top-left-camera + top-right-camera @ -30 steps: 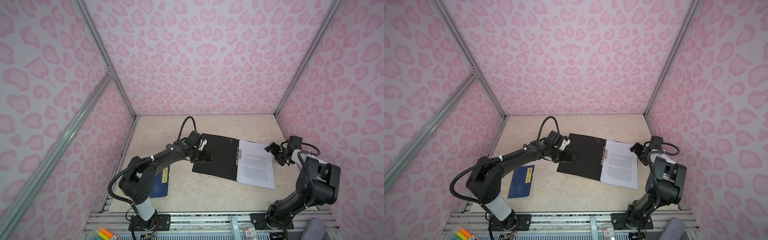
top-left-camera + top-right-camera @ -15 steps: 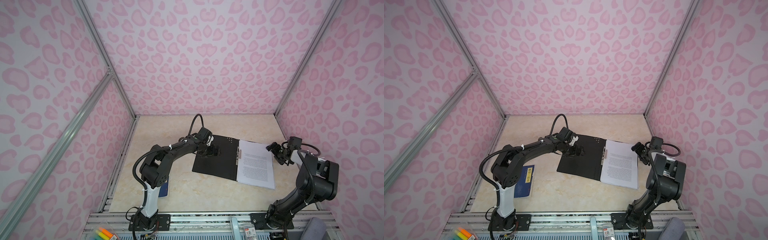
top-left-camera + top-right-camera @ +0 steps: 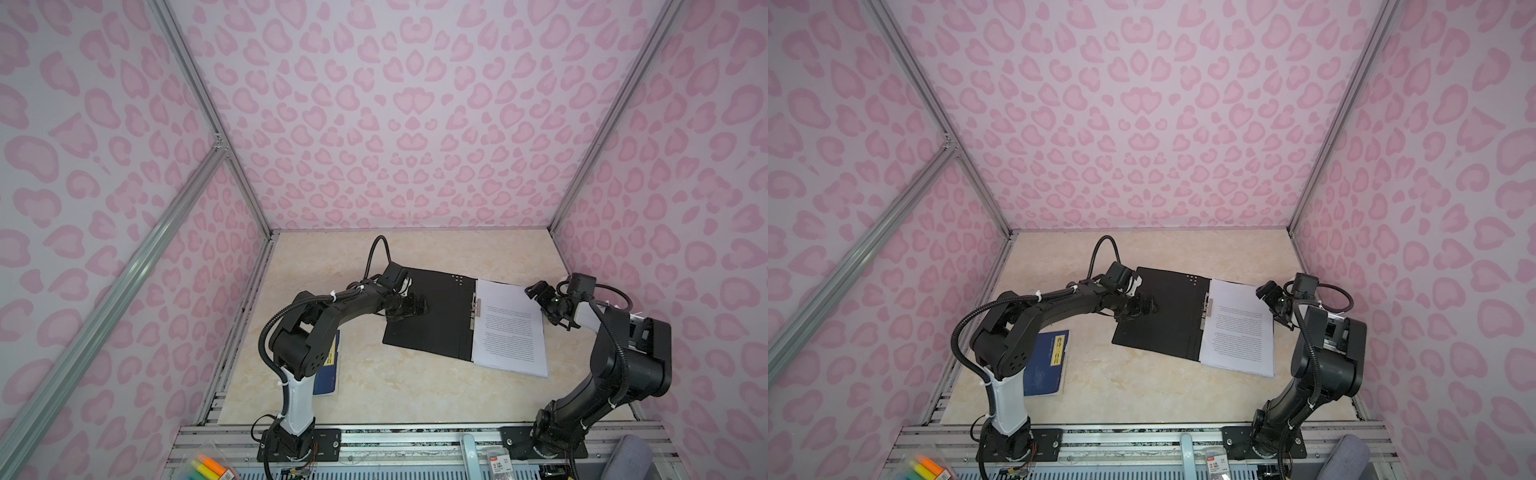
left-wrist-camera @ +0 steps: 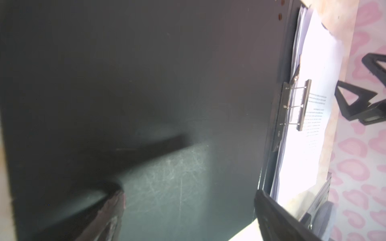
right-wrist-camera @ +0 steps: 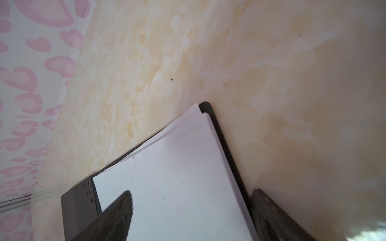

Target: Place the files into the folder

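Inside a booth of pink-patterned walls (image 3: 395, 124), the folder (image 3: 432, 320) lies opened flat on the marbled beige table (image 3: 415, 386), its black inside facing up. In both top views we see the files (image 3: 1239, 332) stacked as white printed sheets on the half nearer the right arm. Their inner edge runs along the metal fastener (image 4: 302, 104) at the spine. The left gripper (image 3: 413, 306) hangs low over the bare black cover, close to its outer edge. Its jaws are spread wide and nothing sits between them, which the left wrist view confirms, though we cannot tell whether a fingertip touches the cover. The right gripper (image 3: 536, 291) sits at the far corner of the paper stack on the side nearest its own arm, also spread apart and holding nothing. In the right wrist view, one of its fingers hangs over the top sheet and the other over the table just beyond the folder's black rim, which shows past the slightly fanned sheet corners. A dark blue book (image 3: 1046, 361) with a yellow label lies near the left arm's base, well apart from the folder.
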